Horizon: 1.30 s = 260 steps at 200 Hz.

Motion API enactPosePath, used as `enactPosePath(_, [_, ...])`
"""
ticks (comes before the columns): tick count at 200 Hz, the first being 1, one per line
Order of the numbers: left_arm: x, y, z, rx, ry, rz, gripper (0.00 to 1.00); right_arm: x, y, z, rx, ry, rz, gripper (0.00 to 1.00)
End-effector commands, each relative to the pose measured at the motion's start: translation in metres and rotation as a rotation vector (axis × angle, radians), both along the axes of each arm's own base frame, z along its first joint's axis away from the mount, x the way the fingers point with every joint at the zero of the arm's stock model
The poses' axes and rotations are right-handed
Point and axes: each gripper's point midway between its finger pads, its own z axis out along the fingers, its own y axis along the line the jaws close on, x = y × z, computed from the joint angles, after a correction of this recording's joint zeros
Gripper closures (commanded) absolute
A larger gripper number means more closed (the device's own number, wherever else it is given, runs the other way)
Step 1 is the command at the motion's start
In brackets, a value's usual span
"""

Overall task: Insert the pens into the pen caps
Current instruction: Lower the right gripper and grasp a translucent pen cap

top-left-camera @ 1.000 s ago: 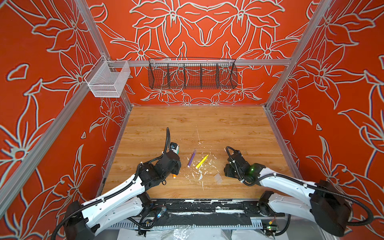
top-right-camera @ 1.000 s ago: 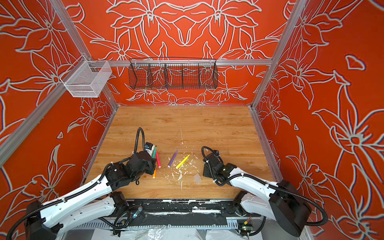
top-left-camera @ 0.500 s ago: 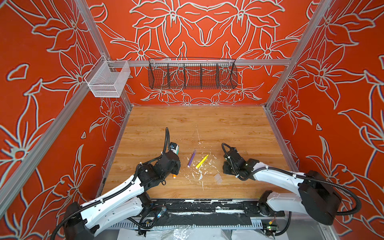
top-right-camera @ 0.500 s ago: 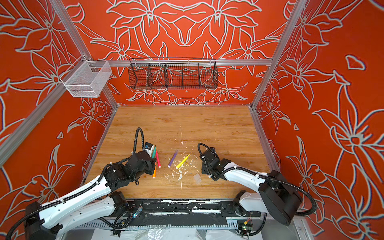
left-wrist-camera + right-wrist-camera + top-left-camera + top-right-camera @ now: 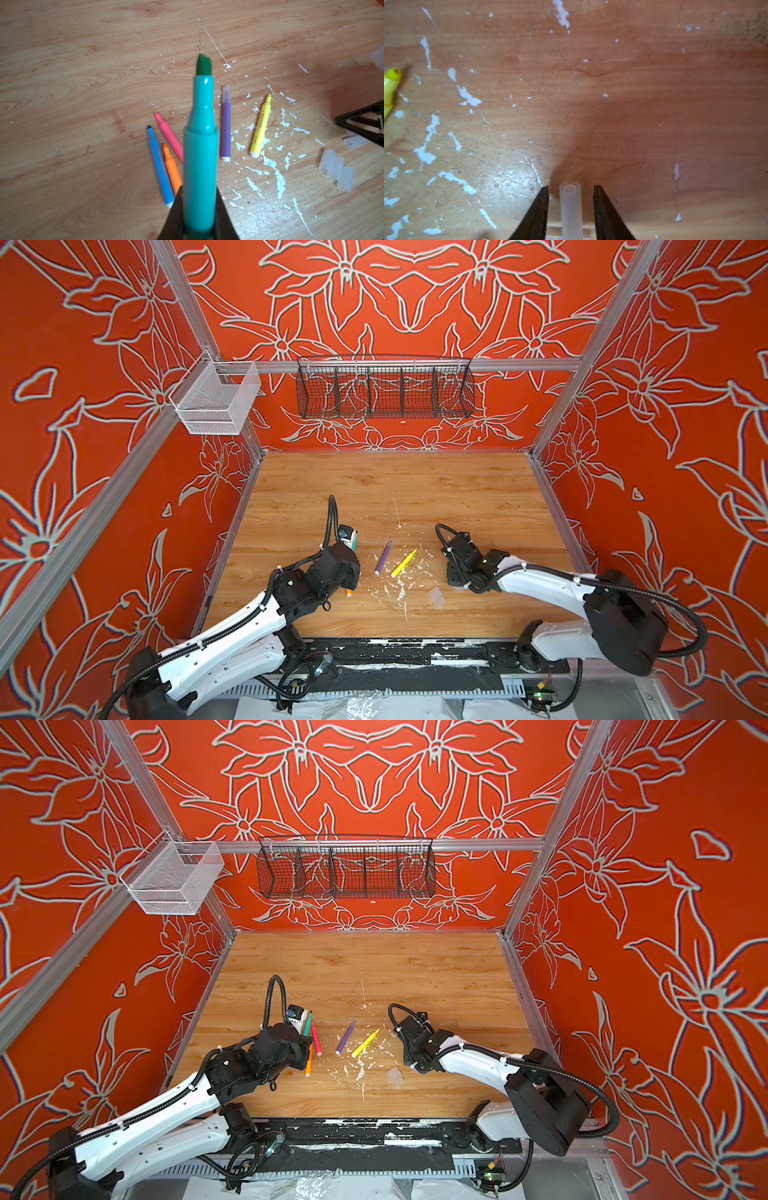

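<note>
The green pen is clamped tight in the left tool. Its dark tip is pointed out past the tool, above the table. In both top views this tool is seen left of the middle of the frame. Next to it, the blue pen, the orange pen and the pink pen are laid close together on the wood.

The purple pen and the yellow pen are laid side by side near the middle of the frame, by white paint flecks. A small cap is already fitted on the purple tip. The yellow tip is left bare.

The right tool is seen right of the middle, low at the table. Its two fingers are held apart. One clear cap is placed between them with a gap on each side, so it is not yet squeezed. Three more caps are laid side by side, touching, near the right tool. In both top views they are found below and right of the yellow pen.
</note>
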Motion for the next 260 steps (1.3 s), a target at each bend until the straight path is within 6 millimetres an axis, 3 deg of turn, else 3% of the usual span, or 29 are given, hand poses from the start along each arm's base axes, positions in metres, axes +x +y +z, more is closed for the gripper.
enactPosePath(1, [-0.001,0.000,-0.001,-0.011,-0.003,0.002,1.00,0.000,-0.005,-0.001,-0.060,0.012,-0.002,0.64])
enactPosePath(51, [-0.001,0.000,-0.001,-0.009,-0.002,0.004,1.00,-0.003,-0.005,-0.007,-0.090,0.040,0.007,0.78])
enactPosePath(152, [0.000,0.000,0.002,-0.007,-0.017,-0.001,1.00,-0.003,-0.005,-0.003,-0.062,0.018,-0.005,0.88])
enactPosePath(179, [0.002,-0.010,0.018,-0.033,-0.012,-0.029,1.00,0.004,0.001,0.021,-0.006,-0.049,-0.012,0.89])
enactPosePath(213, [-0.003,-0.057,0.039,-0.234,0.025,-0.175,1.00,0.016,0.013,0.069,0.126,-0.194,0.002,0.88])
enactPosePath(253, [-0.011,-0.102,0.031,-0.318,0.099,-0.258,1.00,0.024,0.024,0.133,0.276,-0.354,0.018,0.89])
enactPosePath(260, [-0.013,-0.111,0.022,-0.297,0.119,-0.272,1.00,0.023,0.025,0.141,0.305,-0.382,0.018,0.89])
